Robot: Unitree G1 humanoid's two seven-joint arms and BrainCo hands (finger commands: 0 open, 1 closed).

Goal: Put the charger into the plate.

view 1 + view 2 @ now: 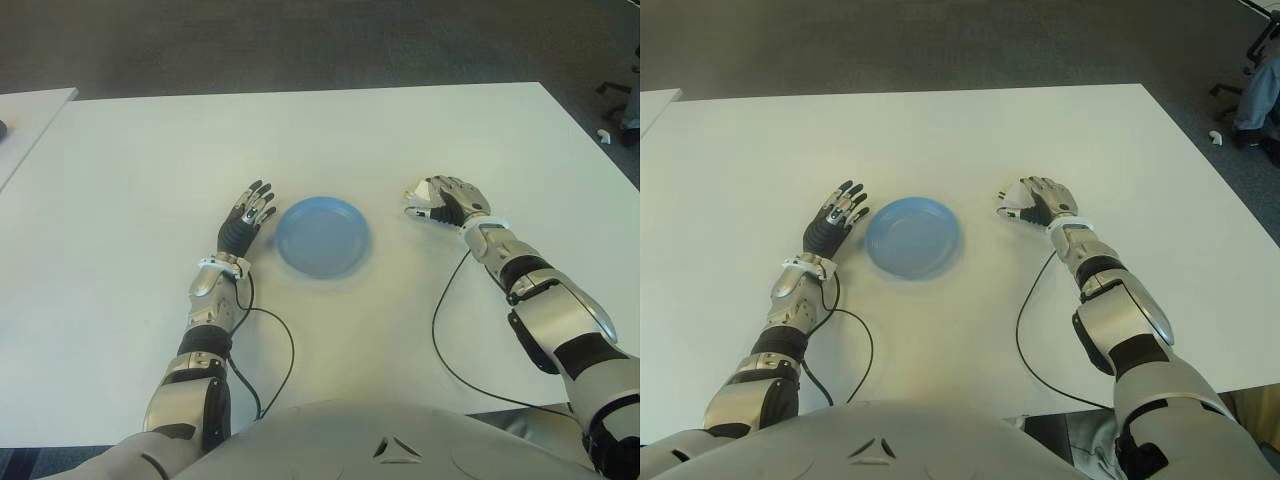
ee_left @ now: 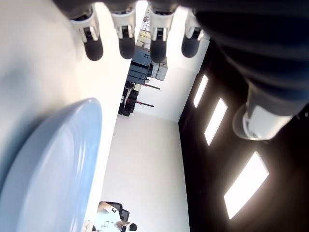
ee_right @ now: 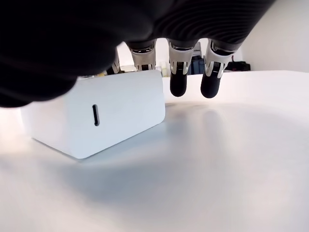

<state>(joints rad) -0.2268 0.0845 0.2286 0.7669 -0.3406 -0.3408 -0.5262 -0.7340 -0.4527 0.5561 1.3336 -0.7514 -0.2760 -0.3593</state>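
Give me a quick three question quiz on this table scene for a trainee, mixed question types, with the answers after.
1. True or false: the charger already lies in the blue plate.
2. Which hand is over the charger? A) left hand B) right hand
3. Fill in: the plate sits on the white table ____ the two hands.

Key: 1 false, it stands on the table under the right hand; 2 B; 3 between.

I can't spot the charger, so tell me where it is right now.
The charger sits on the white table under the right hand, to the right of the blue plate in the eye views. It is not in the plate.
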